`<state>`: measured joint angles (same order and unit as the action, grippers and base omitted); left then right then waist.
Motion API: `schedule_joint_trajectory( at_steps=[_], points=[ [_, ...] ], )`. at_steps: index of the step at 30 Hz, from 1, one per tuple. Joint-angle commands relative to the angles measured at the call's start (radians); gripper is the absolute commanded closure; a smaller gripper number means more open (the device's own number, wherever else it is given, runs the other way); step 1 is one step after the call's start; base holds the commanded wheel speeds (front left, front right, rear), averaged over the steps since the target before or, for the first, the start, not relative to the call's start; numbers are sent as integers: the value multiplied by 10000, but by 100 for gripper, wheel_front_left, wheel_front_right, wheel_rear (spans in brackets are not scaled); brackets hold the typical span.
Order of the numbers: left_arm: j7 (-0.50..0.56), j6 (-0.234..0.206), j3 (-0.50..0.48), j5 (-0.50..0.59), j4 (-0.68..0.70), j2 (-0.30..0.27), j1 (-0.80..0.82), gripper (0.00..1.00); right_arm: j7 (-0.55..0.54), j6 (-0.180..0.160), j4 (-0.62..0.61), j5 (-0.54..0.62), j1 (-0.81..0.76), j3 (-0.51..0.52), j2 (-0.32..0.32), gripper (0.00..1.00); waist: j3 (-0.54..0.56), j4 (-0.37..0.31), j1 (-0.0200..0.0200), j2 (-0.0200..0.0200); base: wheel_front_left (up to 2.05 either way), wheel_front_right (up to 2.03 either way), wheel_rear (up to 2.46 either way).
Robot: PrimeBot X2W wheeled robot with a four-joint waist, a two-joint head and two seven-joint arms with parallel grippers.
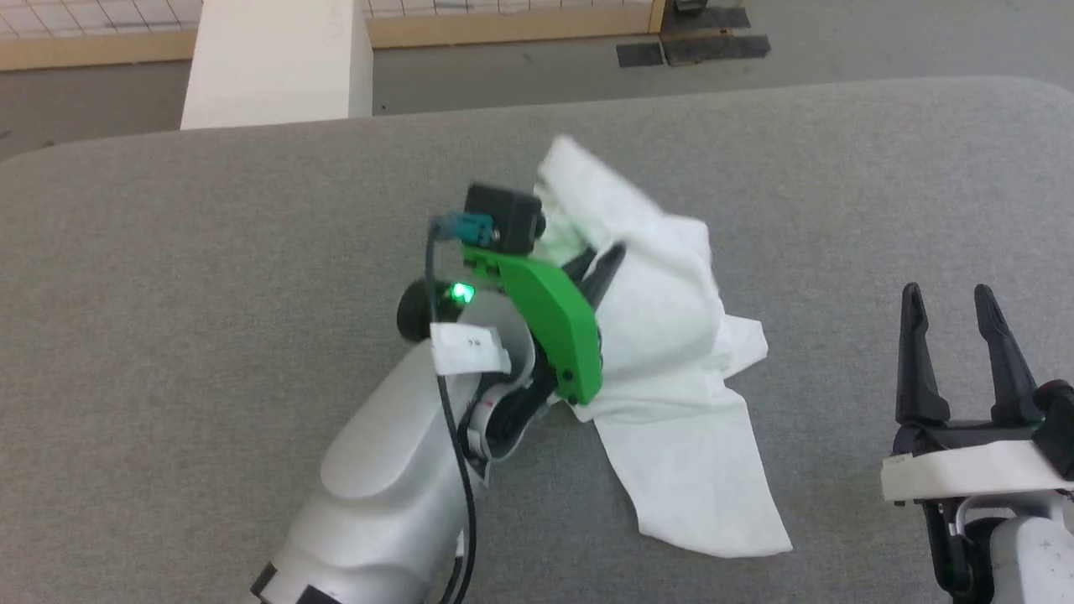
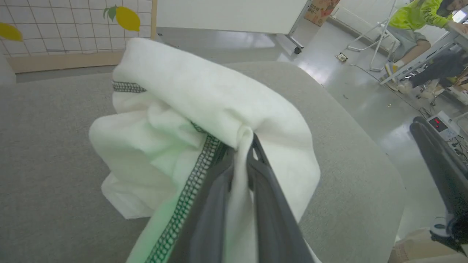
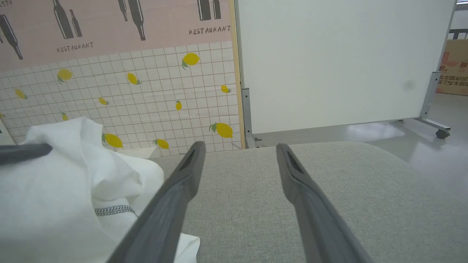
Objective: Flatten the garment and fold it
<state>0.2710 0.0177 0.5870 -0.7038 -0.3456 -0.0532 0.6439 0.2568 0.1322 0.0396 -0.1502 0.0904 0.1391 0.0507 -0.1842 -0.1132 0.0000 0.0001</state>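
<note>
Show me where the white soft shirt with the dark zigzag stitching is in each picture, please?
Head view: the white soft long-sleeved shirt lies crumpled just right of centre, one fold pinched by the left gripper.
Left wrist view: the shirt bulges across the middle of the picture.
Right wrist view: the shirt sits in the lower left corner.
Shared landmark: the grey fabric-covered table beneath it.

a lab: printed restaurant backdrop (image 3: 109, 54), wheeled whiteboard (image 3: 340, 62), grey padded table (image 1: 168, 294).
</note>
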Motion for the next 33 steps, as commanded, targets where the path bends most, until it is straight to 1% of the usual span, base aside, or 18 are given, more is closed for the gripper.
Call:
schedule_joint_trajectory(
  at_steps=[1, 8, 9, 10, 11, 16, 19, 21, 24, 26, 29, 33],
  points=[
    [-87, 8, 35, 123, -373, 16, -150, 100, 49, -15, -35, -30, 197, 0, -5, 0, -249, -63, 0, -1, 0, 0, 0],
    [-468, -39, 82, 154, -2262, 2, -36, 100, 49, -15, 63, -59, 439, -123, -5, 0, -574, -21, 0, -1, 0, 0, 0],
    [-600, -51, 86, 144, -2484, 6, 27, 62, 49, -15, 99, -60, 475, -148, -5, 0, -597, -4, 0, -1, 0, 0, 0],
    [-718, -45, 102, 141, -2633, 9, 84, 4, 49, -15, 127, -59, 507, -153, -5, 0, -606, 11, 0, -1, 0, 0, 0],
    [-856, -22, 101, 81, -2790, 14, 143, 0, 49, -15, 148, -54, 542, -151, -5, 0, -602, 37, 0, -1, 0, 0, 0],
    [-1318, 238, 278, -160, -2950, 25, 447, 0, 49, -15, 175, 29, 541, -53, -5, 0, -430, 227, 0, -1, 0, 0, 0],
    [-1754, 336, 320, -328, -2596, 27, 528, 0, 49, -15, 170, 59, 475, 1, -5, 0, -244, 343, 0, -1, 0, 0, 0],
    [-2182, 306, 260, -324, -2220, 27, 489, 0, 49, -15, 154, 65, 404, 18, -5, 0, -114, 421, 0, -1, 0, 0, 0],
    [-2996, 60, 91, -86, -1534, -135, 288, 0, 49, -15, 112, 69, 287, 55, -5, 0, 33, 513, 0, -1, 0, 0, 0],
    [-3600, -211, -29, 199, -1001, -416, 22, 0, 49, -15, 86, 71, 202, 83, -5, 0, 135, 564, 0, -1, 0, 0, 0],
    [-4353, -758, -247, 613, -188, -953, -609, 0, 49, -15, 50, 73, 77, 118, -5, 0, 263, 607, 0, -1, 0, 0, 0],
    [-4945, -1471, -575, 1047, 958, -1616, -1706, 0, 49, -15, 12, 72, -55, 181, -5, 0, 366, 644, 0, -1, 0, 0, 0]
  ],
)
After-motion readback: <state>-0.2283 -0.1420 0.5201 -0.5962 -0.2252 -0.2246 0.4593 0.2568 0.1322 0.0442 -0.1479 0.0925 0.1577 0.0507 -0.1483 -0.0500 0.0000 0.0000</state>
